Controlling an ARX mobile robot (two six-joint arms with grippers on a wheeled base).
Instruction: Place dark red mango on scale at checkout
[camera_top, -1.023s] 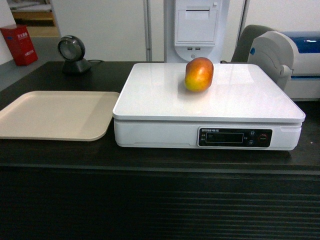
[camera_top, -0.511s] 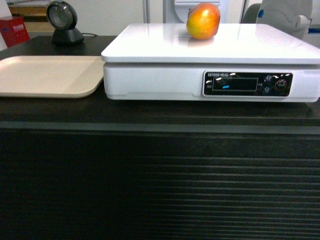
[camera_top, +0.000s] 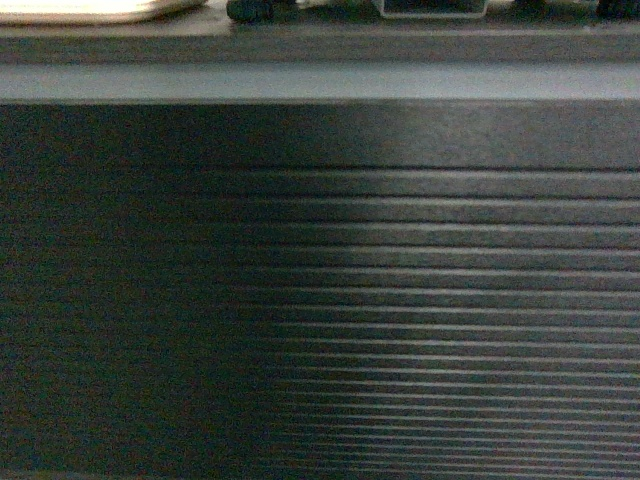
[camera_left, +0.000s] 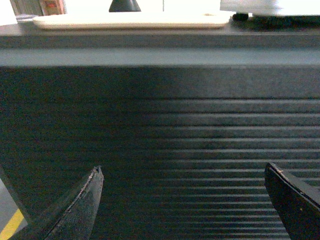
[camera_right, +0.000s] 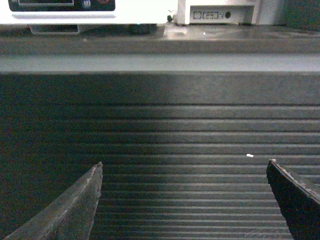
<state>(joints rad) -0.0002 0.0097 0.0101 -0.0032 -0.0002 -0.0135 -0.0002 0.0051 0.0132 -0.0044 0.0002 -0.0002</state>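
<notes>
The dark red mango is out of view in every view. Of the scale, the feet and underside show at the top edge of the head view, a white strip (camera_left: 270, 5) at the top right of the left wrist view, and its lower front with the black display strip (camera_right: 85, 14) at the top left of the right wrist view. The checkout's ribbed dark front panel (camera_top: 320, 300) fills most of the head view. My left gripper (camera_left: 182, 172) is open and empty, facing that panel below the counter edge. My right gripper (camera_right: 184, 167) is also open and empty, facing the panel (camera_right: 180, 140).
A flat beige tray (camera_left: 130, 20) lies on the counter left of the scale, its corner (camera_top: 90, 10) also showing in the head view. A white device (camera_right: 215, 11) stands on the counter right of the scale. The grey counter edge (camera_top: 320, 82) runs across above the panel.
The head view has dropped from above the counter to its front panel. The mango on the scale's top plate has passed out of view upward.
</notes>
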